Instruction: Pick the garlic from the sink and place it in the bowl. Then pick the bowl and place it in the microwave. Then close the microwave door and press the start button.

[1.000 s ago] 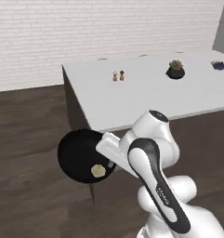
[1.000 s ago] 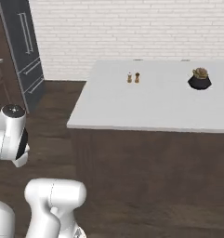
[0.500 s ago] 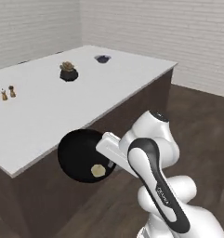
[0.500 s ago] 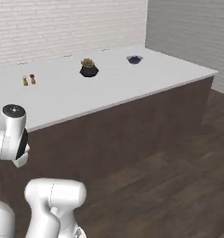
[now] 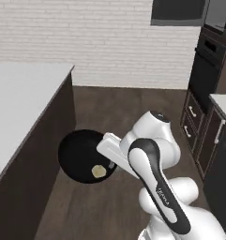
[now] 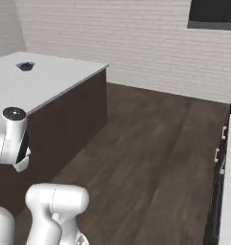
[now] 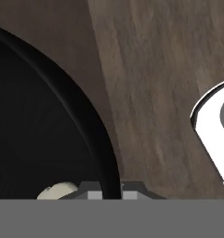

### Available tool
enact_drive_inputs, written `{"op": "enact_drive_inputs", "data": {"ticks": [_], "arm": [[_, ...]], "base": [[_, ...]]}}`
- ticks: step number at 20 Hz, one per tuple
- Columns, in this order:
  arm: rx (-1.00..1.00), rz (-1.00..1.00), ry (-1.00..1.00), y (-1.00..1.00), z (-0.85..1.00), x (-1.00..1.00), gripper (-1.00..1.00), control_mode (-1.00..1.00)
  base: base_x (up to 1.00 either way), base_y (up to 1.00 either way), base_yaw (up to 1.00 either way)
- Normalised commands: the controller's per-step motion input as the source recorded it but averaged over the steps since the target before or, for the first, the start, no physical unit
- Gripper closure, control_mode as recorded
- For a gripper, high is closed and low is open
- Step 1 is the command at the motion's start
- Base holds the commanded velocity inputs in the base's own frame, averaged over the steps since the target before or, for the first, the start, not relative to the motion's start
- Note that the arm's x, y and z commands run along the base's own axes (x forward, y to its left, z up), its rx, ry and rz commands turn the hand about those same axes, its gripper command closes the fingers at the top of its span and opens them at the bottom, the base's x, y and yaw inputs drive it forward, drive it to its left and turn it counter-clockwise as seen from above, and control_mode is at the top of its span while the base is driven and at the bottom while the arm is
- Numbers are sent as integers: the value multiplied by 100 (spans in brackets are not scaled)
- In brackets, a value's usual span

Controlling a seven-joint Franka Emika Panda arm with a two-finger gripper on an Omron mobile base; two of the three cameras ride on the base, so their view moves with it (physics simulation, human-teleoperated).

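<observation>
My arm: glossy white rounded shells, with dark grey bands at the joints. One dark strip along the forearm carries small pale lettering, too small for me to read. A round dark grey cap tops one joint. Flat white hand block at the arm's end.

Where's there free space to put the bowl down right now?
The island counter is mostly bare between its near edge and the small dark item at the far end. The wood floor between island and cabinets is open. The bowl, with the garlic inside, is in the gripper.
</observation>
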Motion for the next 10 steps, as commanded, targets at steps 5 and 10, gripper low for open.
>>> {"op": "enact_drive_inputs", "data": {"ticks": [5,10], "arm": [[0,0,0,0,0,0,100,100],[0,0,0,0,0,0,100,100]], "base": [[64,-13,-81],[85,0,-76]]}}
